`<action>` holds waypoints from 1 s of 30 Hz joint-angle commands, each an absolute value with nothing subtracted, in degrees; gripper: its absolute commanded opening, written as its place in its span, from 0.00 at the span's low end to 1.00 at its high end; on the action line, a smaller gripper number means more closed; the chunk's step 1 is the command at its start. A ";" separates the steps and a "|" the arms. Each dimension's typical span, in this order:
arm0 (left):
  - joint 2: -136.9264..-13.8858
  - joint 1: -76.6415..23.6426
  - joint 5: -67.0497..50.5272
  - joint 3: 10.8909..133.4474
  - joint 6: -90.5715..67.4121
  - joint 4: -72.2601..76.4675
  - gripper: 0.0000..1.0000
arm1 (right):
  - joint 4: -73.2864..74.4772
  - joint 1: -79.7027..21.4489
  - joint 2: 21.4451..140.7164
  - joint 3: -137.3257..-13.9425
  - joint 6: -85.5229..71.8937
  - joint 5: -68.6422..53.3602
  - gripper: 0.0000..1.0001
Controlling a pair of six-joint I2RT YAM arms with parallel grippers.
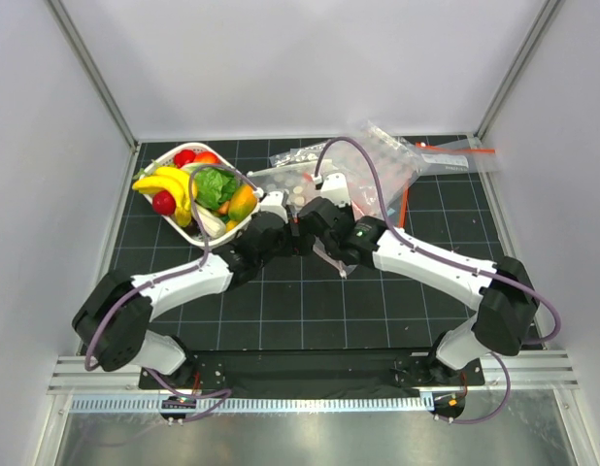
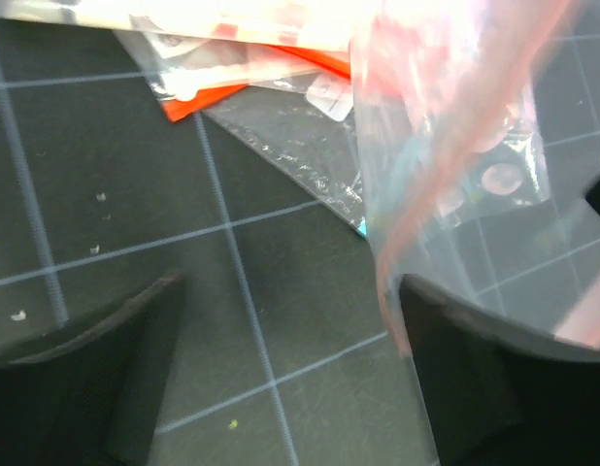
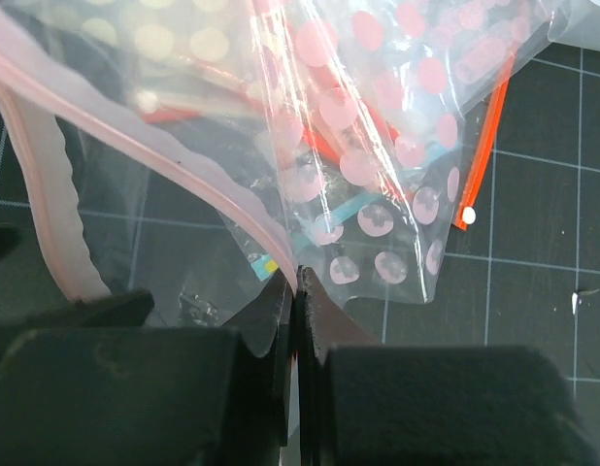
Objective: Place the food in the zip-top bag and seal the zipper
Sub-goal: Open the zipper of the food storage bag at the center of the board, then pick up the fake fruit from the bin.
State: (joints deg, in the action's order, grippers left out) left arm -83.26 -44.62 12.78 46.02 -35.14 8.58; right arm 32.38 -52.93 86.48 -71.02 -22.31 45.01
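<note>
left claw (image 2: 281, 345) released, right claw (image 3: 295, 291) clenched on the zip-top bag (image 3: 106, 194); one banana bunch (image 1: 169, 184) in one bowl (image 1: 160, 158).

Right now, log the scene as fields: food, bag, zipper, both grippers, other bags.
food: in tray, far left
bag: clear, dotted, pinched at its mouth edge; no food seen inside
zipper: pale strip, runs down into the right jaws, not sealed
right gripper: shut on bag
left gripper: open, holding nothing; bag film hangs across one finger
other bags: red-strip ones, heaped far right
</note>
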 commanded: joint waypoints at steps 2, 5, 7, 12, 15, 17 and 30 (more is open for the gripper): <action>-76.65 -44.65 15.99 46.50 -31.73 4.05 1.00 | 29.09 -52.65 88.24 -72.07 -21.62 46.58 0.07; -72.34 -44.65 16.52 45.97 -30.15 1.94 1.00 | 29.44 -52.47 88.86 -72.33 -21.80 46.58 0.07; -69.80 -44.65 17.40 45.18 -29.71 1.32 1.00 | 29.53 -52.21 88.60 -72.16 -21.88 46.58 0.07; -66.19 -43.68 22.40 46.14 -28.04 -3.77 1.00 | 31.81 -52.03 87.63 -72.86 -21.97 48.69 0.07; -64.95 -43.24 28.90 46.84 -24.71 -5.88 1.00 | 34.10 -52.03 87.19 -73.83 -22.15 48.87 0.07; -65.30 -42.72 33.19 47.11 -22.60 -6.15 1.00 | 34.80 -52.03 86.40 -73.92 -22.24 48.69 0.07; -80.49 -32.01 33.16 59.67 -18.27 -11.34 1.00 | 33.66 -52.12 84.20 -72.69 -21.80 45.88 0.07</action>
State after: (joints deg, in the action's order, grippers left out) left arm -77.47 -35.31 34.15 56.55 -19.07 -9.87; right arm 34.50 -52.12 86.37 -71.16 -22.15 45.67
